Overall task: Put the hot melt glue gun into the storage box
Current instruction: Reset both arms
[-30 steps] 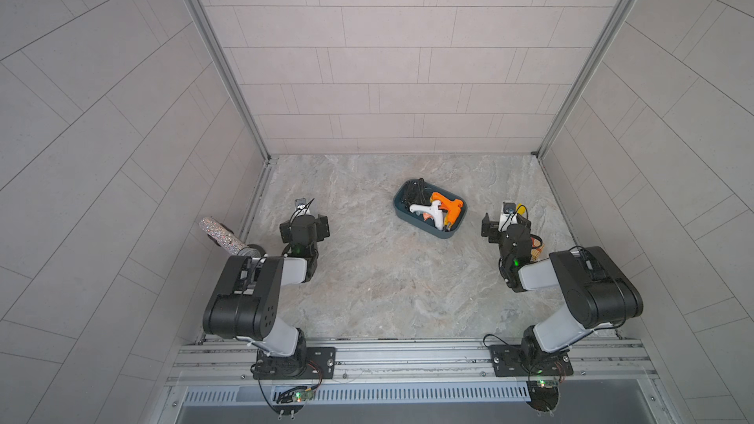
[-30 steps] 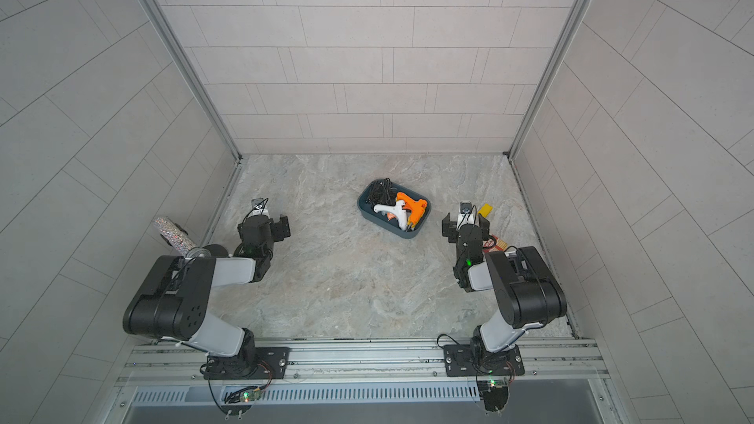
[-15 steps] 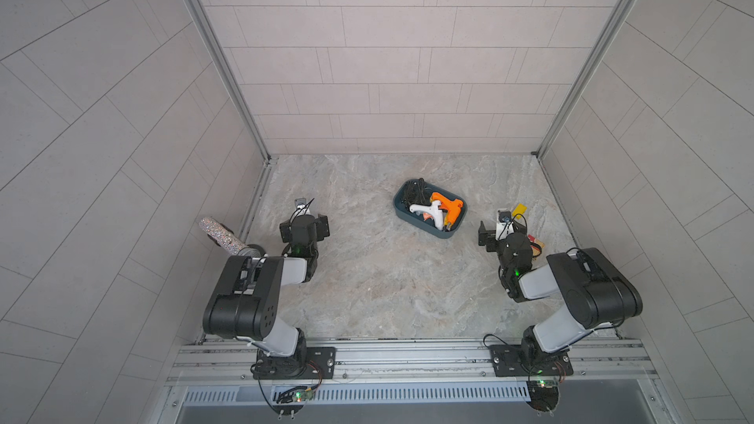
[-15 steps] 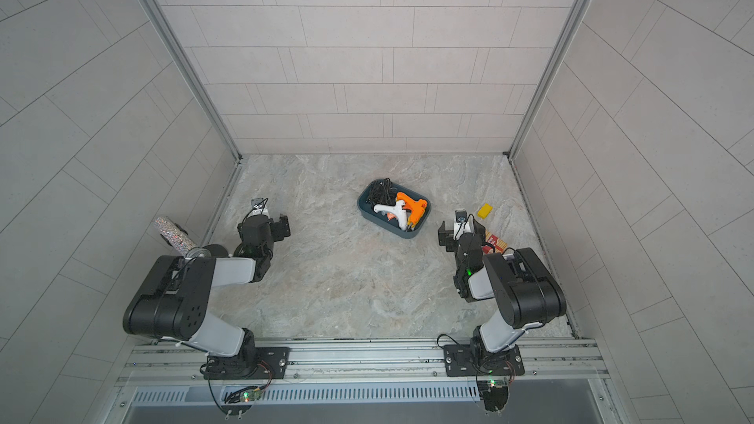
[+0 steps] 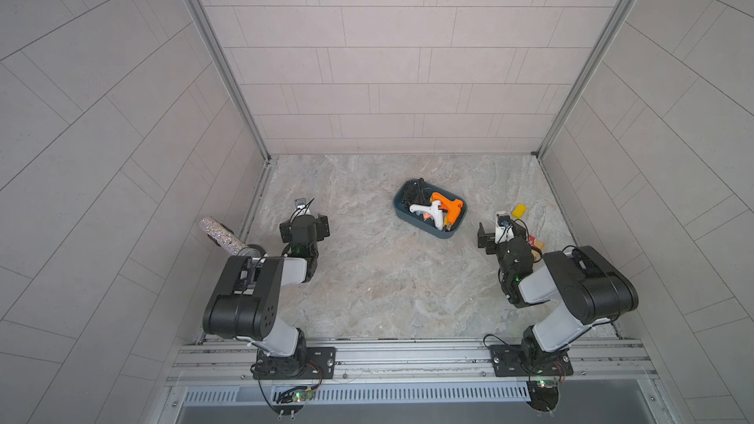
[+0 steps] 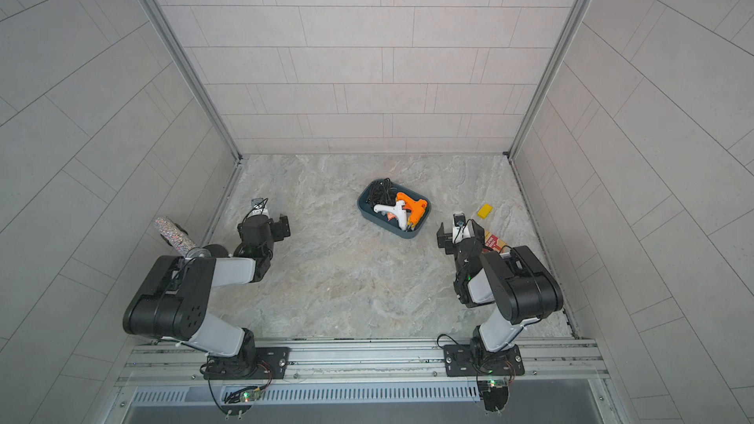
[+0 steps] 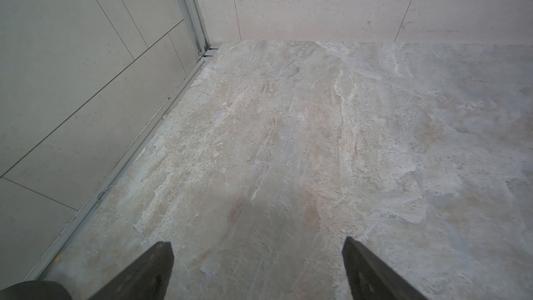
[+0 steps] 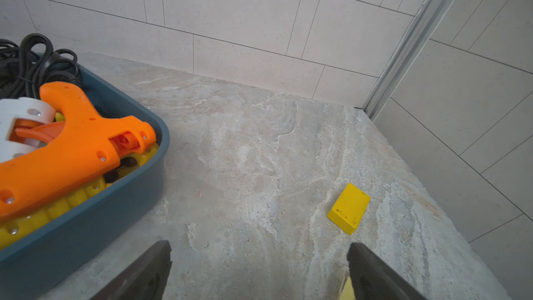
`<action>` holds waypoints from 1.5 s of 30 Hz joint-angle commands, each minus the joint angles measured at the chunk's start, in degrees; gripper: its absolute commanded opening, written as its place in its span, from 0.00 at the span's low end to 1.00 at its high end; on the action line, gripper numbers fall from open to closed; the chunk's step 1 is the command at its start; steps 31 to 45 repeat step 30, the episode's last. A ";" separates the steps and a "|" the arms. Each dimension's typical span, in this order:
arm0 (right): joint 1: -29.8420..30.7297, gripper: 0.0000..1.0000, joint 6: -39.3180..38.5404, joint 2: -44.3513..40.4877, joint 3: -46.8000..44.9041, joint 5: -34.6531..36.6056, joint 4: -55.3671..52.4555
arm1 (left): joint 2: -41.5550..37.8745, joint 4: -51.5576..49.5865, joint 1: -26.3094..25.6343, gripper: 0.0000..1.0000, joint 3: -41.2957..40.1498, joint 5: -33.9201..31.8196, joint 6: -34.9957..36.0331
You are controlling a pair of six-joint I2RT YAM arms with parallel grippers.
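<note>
The dark teal storage box (image 5: 420, 227) (image 6: 385, 226) sits right of centre on the stone floor. Inside it lie an orange hot melt glue gun (image 5: 448, 207) (image 8: 72, 151) across a white one (image 5: 426, 211) and a yellow one (image 8: 52, 212), with black cords (image 5: 414, 191) coiled at the far end. My right gripper (image 5: 501, 230) (image 8: 258, 244) hangs open and empty just right of the box, over bare floor. Far to the left of the box, my left gripper (image 5: 304, 225) (image 7: 256, 243) also stands open and empty.
A yellow block (image 5: 519, 210) (image 8: 349, 208) lies on the floor beyond the right gripper. A red and cream packet (image 5: 534, 243) lies under the right arm. A glittery cylinder (image 5: 220, 233) leans at the left wall. Tiled walls close three sides.
The right gripper has drawn back a little toward the near side, away from the yellow block. The left arm and the box's contents have not moved.
</note>
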 commanded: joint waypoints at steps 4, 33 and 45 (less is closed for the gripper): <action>-0.57 1.00 1.77 -0.52 2.07 3.12 -4.28 | -0.05 1.77 -0.08 1.00 -0.82 -0.23 0.49; -2.21 1.00 4.01 -1.62 5.88 3.28 -12.68 | 1.54 7.55 -0.01 1.00 -2.38 0.17 1.03; -2.21 1.00 4.01 -1.62 5.88 3.28 -12.68 | 1.54 7.55 -0.01 1.00 -2.38 0.17 1.03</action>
